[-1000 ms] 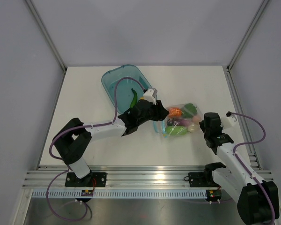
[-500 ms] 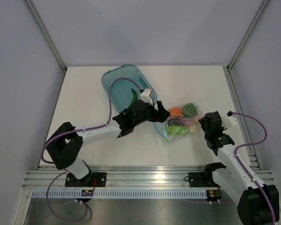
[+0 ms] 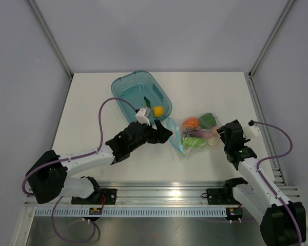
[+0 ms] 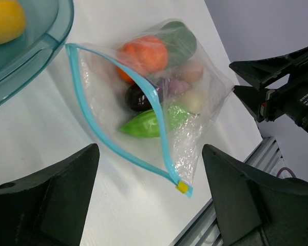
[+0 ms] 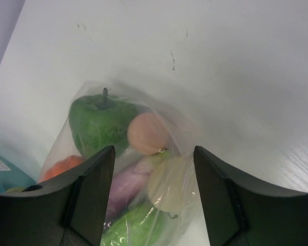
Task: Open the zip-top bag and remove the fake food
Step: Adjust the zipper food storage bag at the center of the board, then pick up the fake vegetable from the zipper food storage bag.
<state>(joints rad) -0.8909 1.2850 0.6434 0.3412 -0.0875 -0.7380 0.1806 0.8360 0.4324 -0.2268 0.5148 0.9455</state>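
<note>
The zip-top bag (image 3: 199, 134) lies on the white table, its teal zip strip (image 4: 159, 118) parted at the left end. Inside it is fake food: an orange piece (image 4: 143, 54), a green pepper (image 5: 97, 125), a dark eggplant (image 4: 138, 97), a green cucumber (image 4: 149, 123), a peach piece (image 5: 146, 133) and a whitish piece (image 5: 169, 184). A yellow lemon (image 3: 158, 110) and a green chili (image 3: 148, 102) lie in the teal tub (image 3: 126, 89). My left gripper (image 3: 166, 135) stands open and empty just left of the bag's mouth. At the bag's right end, my right gripper (image 3: 223, 134) is open.
The teal tub's rim (image 4: 46, 41) is close behind the left gripper. A yellow slider (image 4: 181, 187) sits at the near end of the zip. The metal rail (image 3: 159, 193) runs along the table's near edge, and the enclosure walls stand on either side.
Both grippers have opened. The left arm has drawn back from over the tub and bag toward the near left, and the lemon in the tub is now in plain view. The right gripper has let go of the bag.
</note>
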